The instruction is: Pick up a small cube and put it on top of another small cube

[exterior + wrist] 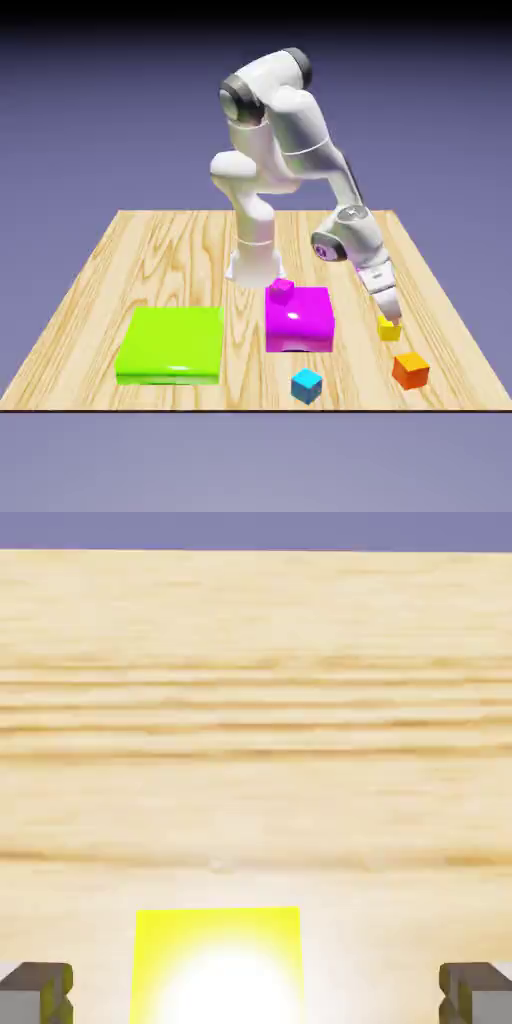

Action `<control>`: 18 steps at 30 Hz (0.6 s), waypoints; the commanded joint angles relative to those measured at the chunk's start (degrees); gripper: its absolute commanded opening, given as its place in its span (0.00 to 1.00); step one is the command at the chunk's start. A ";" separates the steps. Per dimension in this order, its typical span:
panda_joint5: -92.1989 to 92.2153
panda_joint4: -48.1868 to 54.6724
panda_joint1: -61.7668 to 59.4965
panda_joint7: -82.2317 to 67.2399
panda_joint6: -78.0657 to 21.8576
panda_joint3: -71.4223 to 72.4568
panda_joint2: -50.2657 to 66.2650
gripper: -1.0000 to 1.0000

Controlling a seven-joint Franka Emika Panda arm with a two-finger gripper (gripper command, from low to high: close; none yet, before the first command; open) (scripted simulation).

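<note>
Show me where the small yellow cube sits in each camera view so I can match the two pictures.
Exterior view: the yellow cube lies on the table at the exterior view's right, just under the gripper, behind the orange cube.
Hand view: the yellow cube fills the bottom centre, between the two grey fingertips, which stand wide of it.
Shared landmark: the wooden table under the cube.

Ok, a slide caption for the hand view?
Open gripper straddling the yellow cube on the wooden table.

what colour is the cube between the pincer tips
Yellow cube, plain and glossy; clearest in the hand view.
</note>
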 commanded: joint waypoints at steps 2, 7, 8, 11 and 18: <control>-4.98 1.17 3.34 4.71 1.10 -3.93 0.69 0.50; -17.43 4.10 11.67 16.49 3.84 -13.73 2.42 0.50; -19.92 4.69 13.33 18.84 4.38 -15.69 2.77 0.50; -27.39 6.45 18.33 25.91 6.03 -21.58 3.81 0.50; -44.82 10.55 30.00 42.39 9.86 -35.31 6.23 0.50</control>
